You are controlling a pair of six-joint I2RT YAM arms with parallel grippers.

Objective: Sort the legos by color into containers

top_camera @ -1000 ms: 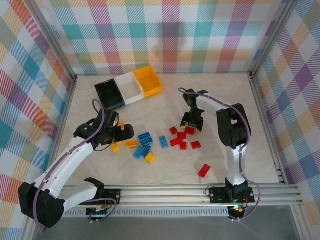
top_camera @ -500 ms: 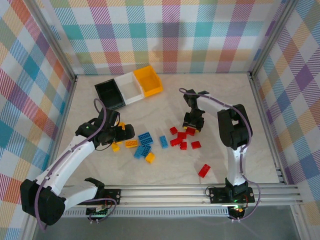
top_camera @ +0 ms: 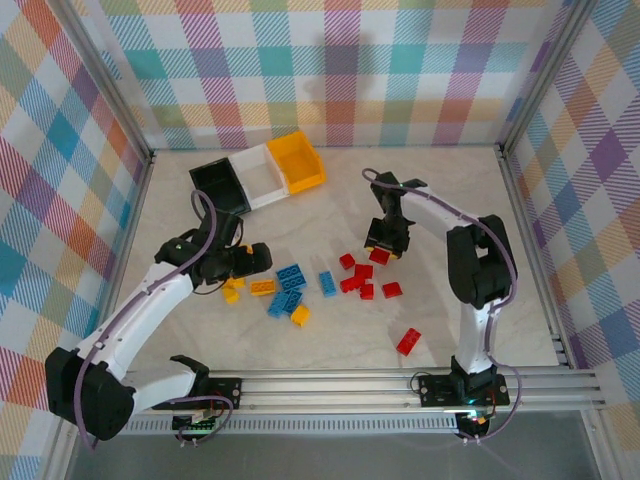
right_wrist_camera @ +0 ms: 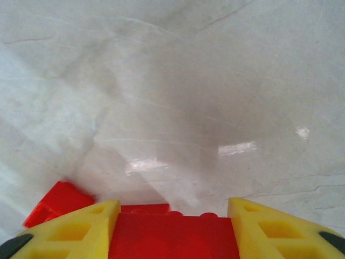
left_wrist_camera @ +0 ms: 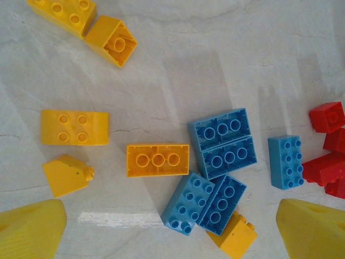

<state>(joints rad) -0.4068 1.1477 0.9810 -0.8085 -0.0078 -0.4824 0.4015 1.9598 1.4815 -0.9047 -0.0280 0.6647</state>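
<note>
**Brick clamped in right gripper**

From above, the right gripper (top_camera: 386, 240) sat just beyond the red legos (top_camera: 365, 278), with the bins (top_camera: 262, 175) well off to its left. The left gripper (top_camera: 250, 262) hung beside yellow legos (top_camera: 262, 288). In the left wrist view its fingers (left_wrist_camera: 29, 229) stood wide apart, with blue legos (left_wrist_camera: 222, 143) ahead between them. In the right wrist view the fingers (right_wrist_camera: 70, 229) pressed a red brick (right_wrist_camera: 172, 237) from both sides.

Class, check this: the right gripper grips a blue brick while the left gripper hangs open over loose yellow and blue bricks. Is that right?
No. The right wrist view shows the right gripper gripping a red brick, not a blue one. The left gripper does hang open over loose yellow bricks and blue bricks.
</note>
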